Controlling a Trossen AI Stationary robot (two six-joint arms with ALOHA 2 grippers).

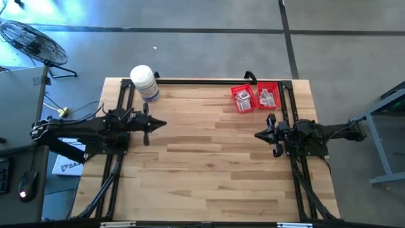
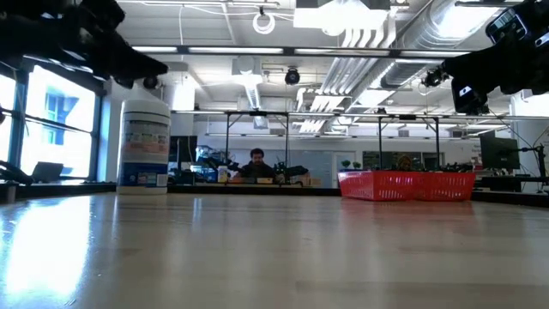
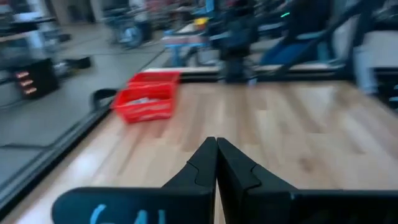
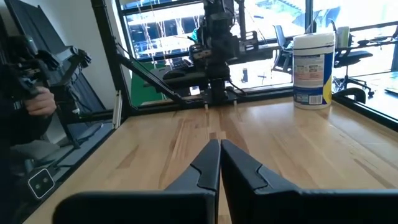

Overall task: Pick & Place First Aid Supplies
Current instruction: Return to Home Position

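Wood planks in pale, mixed tones make up the table [image 1: 209,164], framed by a black rail along its far edge and sides. Most of the top lies bare. At the far right corner stand two red mesh baskets [image 1: 234,98] side by side, touching, and the packets [image 1: 243,99] lie heaped inside both. Near the far left corner a white bottle [image 1: 144,83] stands upright, well apart from the baskets.

The left gripper [image 1: 158,124] hangs over the table's left part, pointing toward the middle, its fingers [image 3: 205,163] pressed together with nothing between them. The right gripper [image 1: 258,134] faces it from the right side, fingers [image 4: 208,163] likewise closed on nothing.

Around the table the floor [image 1: 209,44] is grey concrete crossed by dark seams, and a fan [image 1: 31,41] stands on it beyond the left corner. The low view looks into a large workshop with exposed ceiling ducts, strip lights and tall windows at the left; a person [image 2: 256,161] sits at a bench far behind. In the right wrist view a hand [image 4: 40,102] shows beside the table.
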